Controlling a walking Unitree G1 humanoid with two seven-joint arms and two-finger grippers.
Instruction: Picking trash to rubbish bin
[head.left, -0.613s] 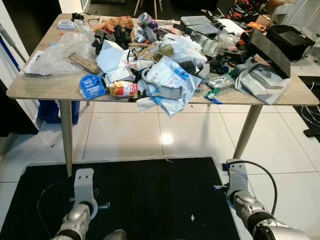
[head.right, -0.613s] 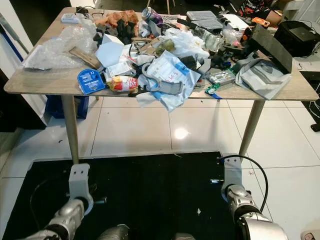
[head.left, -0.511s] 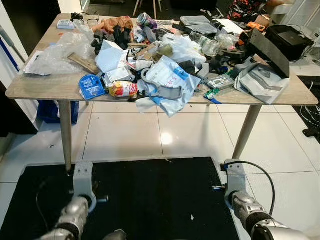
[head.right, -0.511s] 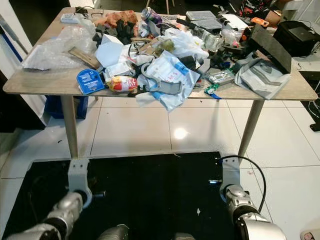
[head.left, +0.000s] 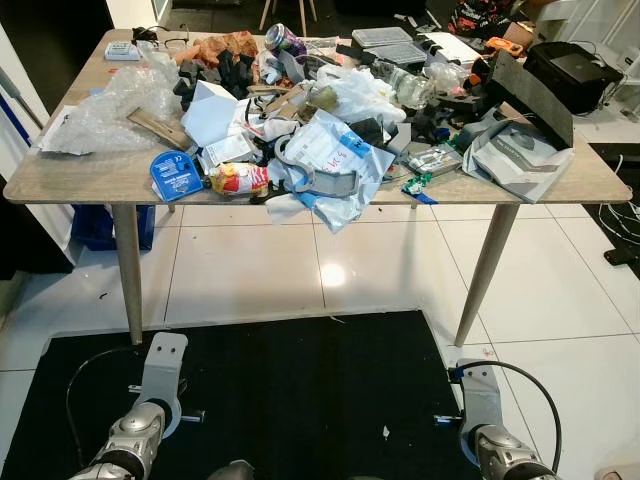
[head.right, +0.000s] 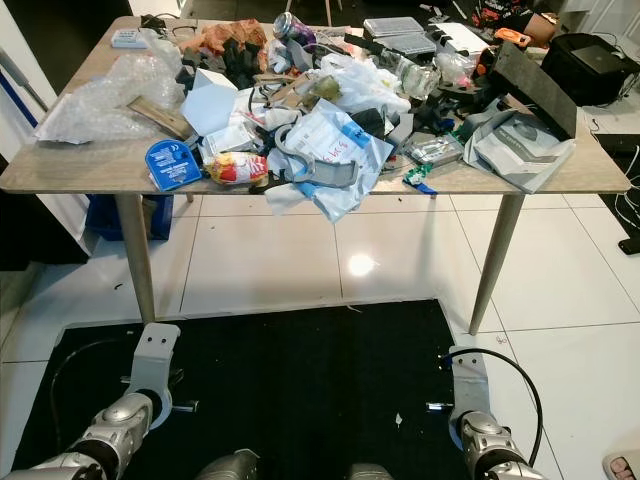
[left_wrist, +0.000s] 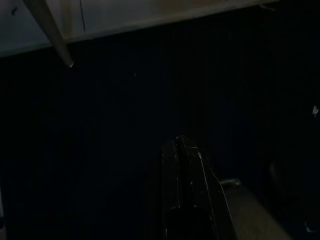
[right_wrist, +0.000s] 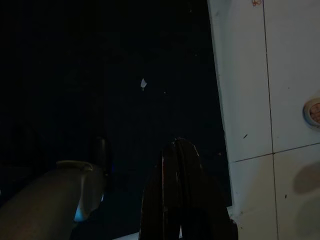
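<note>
Head views: the trash (head.left: 320, 150) is heaped on the surface (head.left: 80, 175), above a black mat (head.right: 300, 390). Left wrist view: the left pincer (left_wrist: 187, 165) hangs closed (empty). Right wrist view: the right pincer (right_wrist: 180, 165) likewise closed, empty.

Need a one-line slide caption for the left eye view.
Wooden table piled with trash, black mat on the floor before it, both arms low.
</note>
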